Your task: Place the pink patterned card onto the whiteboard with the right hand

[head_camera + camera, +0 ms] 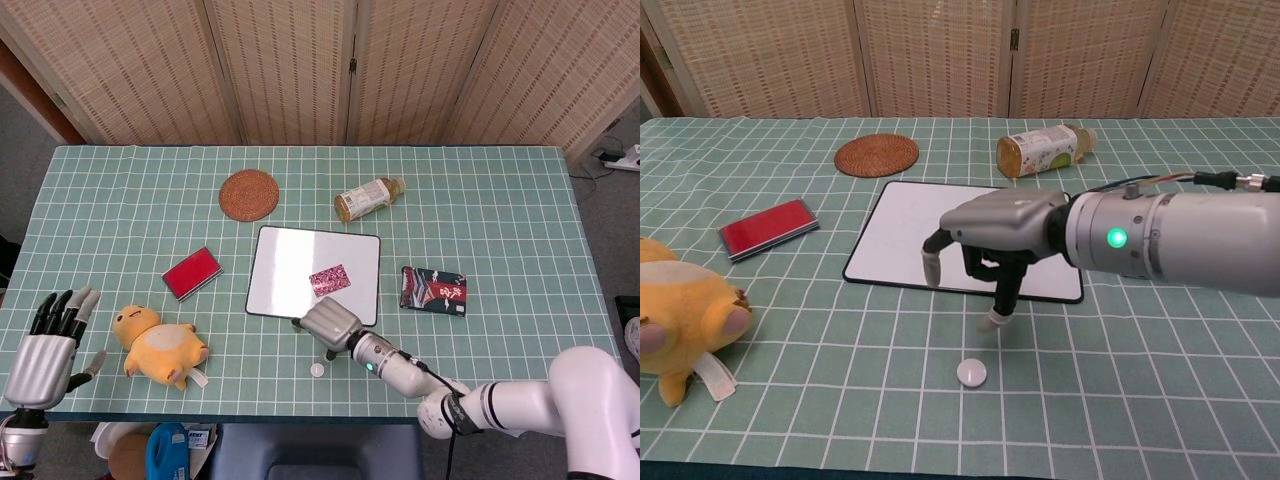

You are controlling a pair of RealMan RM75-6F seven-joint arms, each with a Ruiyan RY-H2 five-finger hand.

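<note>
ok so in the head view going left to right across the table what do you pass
left hand → plush toy → red case → woven coaster → pink patterned card on the whiteboard → bottle → dark packet

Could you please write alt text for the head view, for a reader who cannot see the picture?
A pink patterned card lies flat on a whiteboard on a green checked table, with the robot's empty right hand near the board's front edge. Around the board lie a cork coaster, bottle, red case and yellow plush toy; the left hand rests open at the lower left.
</note>
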